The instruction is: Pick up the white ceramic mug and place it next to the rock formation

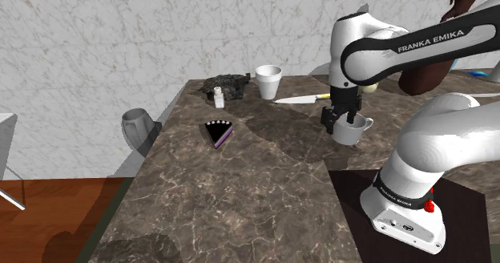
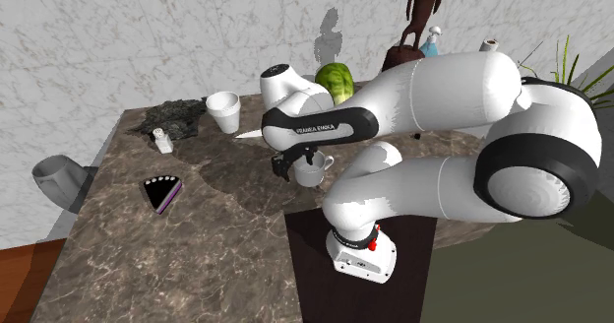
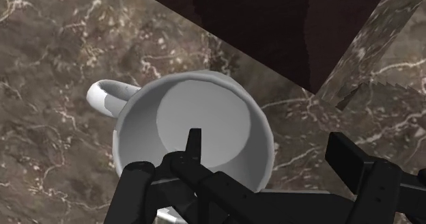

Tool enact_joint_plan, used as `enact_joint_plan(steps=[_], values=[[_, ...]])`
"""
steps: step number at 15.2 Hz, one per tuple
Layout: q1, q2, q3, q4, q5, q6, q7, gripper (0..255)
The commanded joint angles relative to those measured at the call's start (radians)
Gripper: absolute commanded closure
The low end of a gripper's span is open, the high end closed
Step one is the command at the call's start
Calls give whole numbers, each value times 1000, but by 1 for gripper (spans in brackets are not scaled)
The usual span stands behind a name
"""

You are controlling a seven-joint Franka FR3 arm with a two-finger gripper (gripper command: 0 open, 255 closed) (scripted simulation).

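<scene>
White mug [image 3: 205, 106] stands upright on the brown counter [image 1: 240, 189], right under the gripper [image 3: 271, 142]. The jaws are open astride its wall, one finger inside and one outside, clasping nothing. Just beyond the jaws lies a knife [image 1: 298, 99], then a cup [image 1: 268, 81]. Farthest are the rock [image 1: 227, 83] and a shaker [image 1: 217, 98].

Shoulder camera stood high, beside and just behind the stand [image 1: 348, 193], which sat at 5 o'clock. It faced down the worktop [image 1: 240, 197] toward the wall at 12. Second exterior camera looked from a similar side, higher and farther back, stand at 6 o'clock. Both shared worktop, wall and mug [image 1: 350, 131]. Wrist camera rode the hand [image 3: 270, 154] and looked straight down, close over that mug.
</scene>
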Motion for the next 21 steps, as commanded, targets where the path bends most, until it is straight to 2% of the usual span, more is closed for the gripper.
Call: enact_joint_plan(steps=[1,7,8,17,21], values=[[-1,9,-1,-5,-2,15,0,0],[-1,9,-1,-5,-2,15,0,0],[-1,9,-1,-5,-2,15,0,255],[-1,10,-1,-5,-2,15,0,255],[1,-22,1,37,2,-58,-3,255]])
